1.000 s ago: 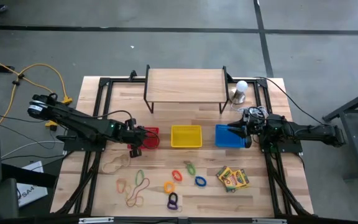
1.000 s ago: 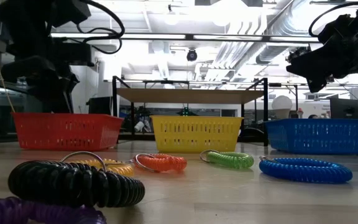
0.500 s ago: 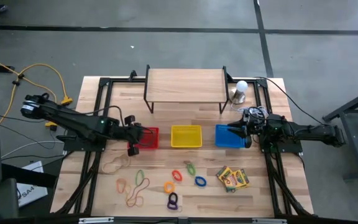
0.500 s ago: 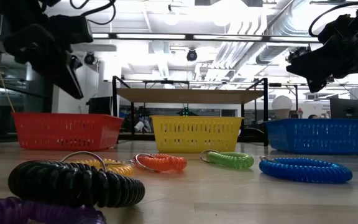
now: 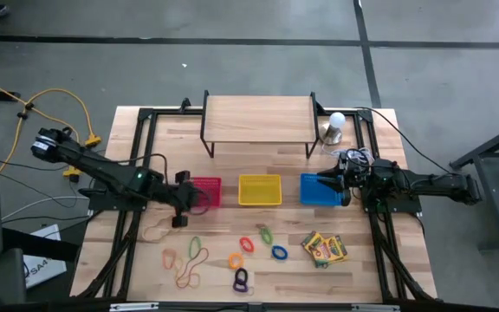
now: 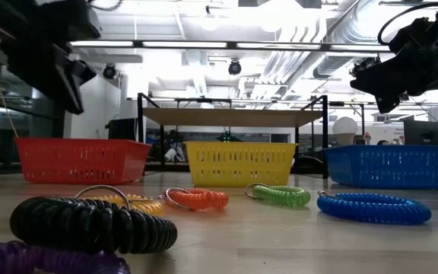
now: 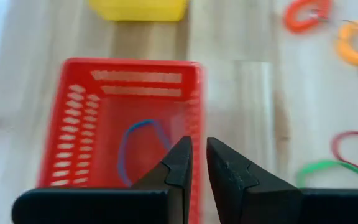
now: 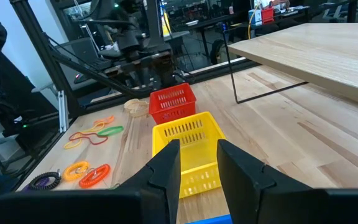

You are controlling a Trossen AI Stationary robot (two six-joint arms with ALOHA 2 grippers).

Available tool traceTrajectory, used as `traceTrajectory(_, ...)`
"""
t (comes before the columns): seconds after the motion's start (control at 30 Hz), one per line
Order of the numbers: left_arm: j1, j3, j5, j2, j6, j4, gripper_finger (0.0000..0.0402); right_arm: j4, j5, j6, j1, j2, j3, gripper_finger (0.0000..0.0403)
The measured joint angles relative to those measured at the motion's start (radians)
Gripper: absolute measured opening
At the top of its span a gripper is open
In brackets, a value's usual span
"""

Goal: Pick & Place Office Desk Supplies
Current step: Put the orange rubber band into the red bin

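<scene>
Moved: left gripper (image 7: 194, 163), withdrawn off red basket (image 7: 73, 124), jaws narrow, empty. Banked beneath it: one blue band (image 7: 143, 149). Outstanding ahead: coil rings (image 5: 279, 252), rubber bands (image 5: 156, 231), crayon boxes (image 5: 324, 248). Right gripper (image 8: 198, 163) narrow, idle.

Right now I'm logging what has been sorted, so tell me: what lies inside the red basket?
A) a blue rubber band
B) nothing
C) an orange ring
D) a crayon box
A: the left wrist view shows a thin blue rubber band lying on the floor of the red basket, with no other item in it.
</scene>
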Motion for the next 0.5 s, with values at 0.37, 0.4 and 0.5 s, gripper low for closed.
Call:
traceTrajectory(0.37, -0.211, 0.000, 0.001, 0.000, -0.059, 0.006, 0.0045, 0.000, 0.000, 0.000, 0.000, 0.000, 0.000, 0.0094)
traceTrajectory(0.4, -0.230, 0.000, 0.001, 0.000, -0.059, 0.009, 0.0045, 0.000, 0.000, 0.000, 0.000, 0.000, 0.000, 0.0094)
traceTrajectory(0.5, -0.283, 0.000, 0.001, 0.000, -0.059, 0.026, 0.0045, 0.000, 0.000, 0.000, 0.000, 0.000, 0.000, 0.0094)
